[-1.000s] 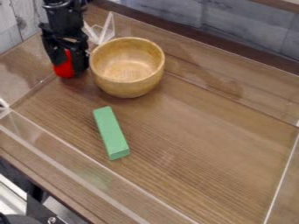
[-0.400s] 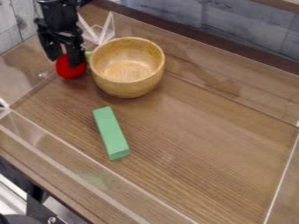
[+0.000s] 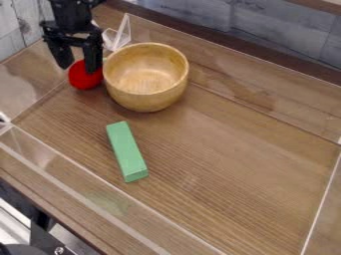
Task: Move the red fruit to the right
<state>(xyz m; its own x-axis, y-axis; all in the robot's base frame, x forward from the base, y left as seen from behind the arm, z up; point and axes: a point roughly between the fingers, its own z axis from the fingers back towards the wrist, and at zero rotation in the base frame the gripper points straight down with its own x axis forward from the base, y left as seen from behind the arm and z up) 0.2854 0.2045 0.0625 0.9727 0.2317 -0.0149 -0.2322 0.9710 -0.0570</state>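
Note:
The red fruit (image 3: 87, 76) lies on the wooden table just left of the wooden bowl (image 3: 147, 76), at the back left. My black gripper (image 3: 74, 58) hangs right above and slightly behind the fruit. Its fingers are spread apart and hold nothing, and their tips end just over the fruit's top. Part of the fruit's upper edge is covered by the fingers.
A green rectangular block (image 3: 128, 151) lies in the middle of the table. A clear plastic wall (image 3: 317, 214) rims the work area on the right and along the front. A clear plastic piece stands behind the bowl.
The gripper, which stood low around the fruit, has risen off it. The fruit now sits a little further right, nearer the bowl.

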